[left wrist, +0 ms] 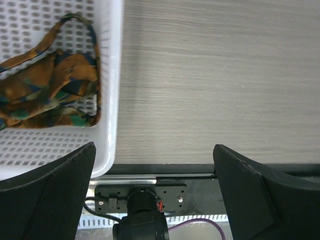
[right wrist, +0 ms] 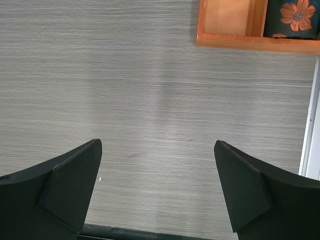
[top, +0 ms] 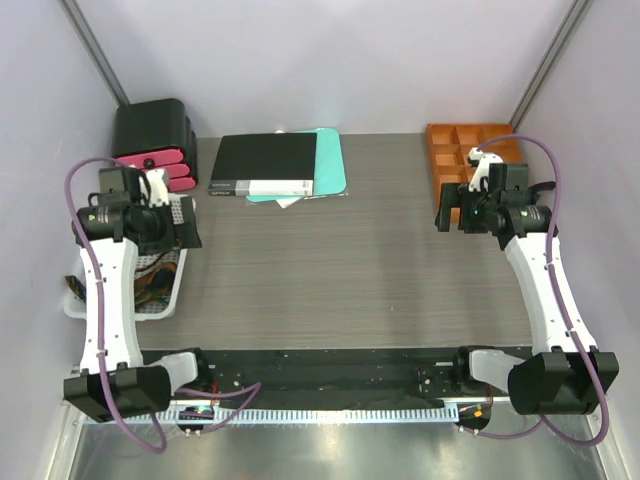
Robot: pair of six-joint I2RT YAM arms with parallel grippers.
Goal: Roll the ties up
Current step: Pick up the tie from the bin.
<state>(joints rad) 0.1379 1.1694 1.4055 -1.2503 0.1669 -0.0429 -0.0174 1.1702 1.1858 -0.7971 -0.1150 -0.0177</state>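
Observation:
A crumpled tie [left wrist: 47, 87], orange-brown with dark blue and green patterning, lies in a white perforated basket [left wrist: 116, 75] at the table's left edge. In the top view, part of it [top: 150, 283] shows in the basket [top: 168, 303] under the left arm. My left gripper [left wrist: 154, 147] is open and empty, hovering beside the basket's right wall; it also shows in the top view [top: 187, 224]. My right gripper [right wrist: 157, 142] is open and empty over bare table at the right [top: 444, 212]. A dark fabric roll with an orange flower [right wrist: 294, 17] sits in an orange tray compartment.
An orange compartment tray [top: 450, 150] stands at the back right; its rim shows in the right wrist view [right wrist: 230, 39]. A black binder [top: 265, 163] on teal sheets [top: 332, 160] lies at the back middle. A black-and-pink box [top: 153, 140] stands at the back left.

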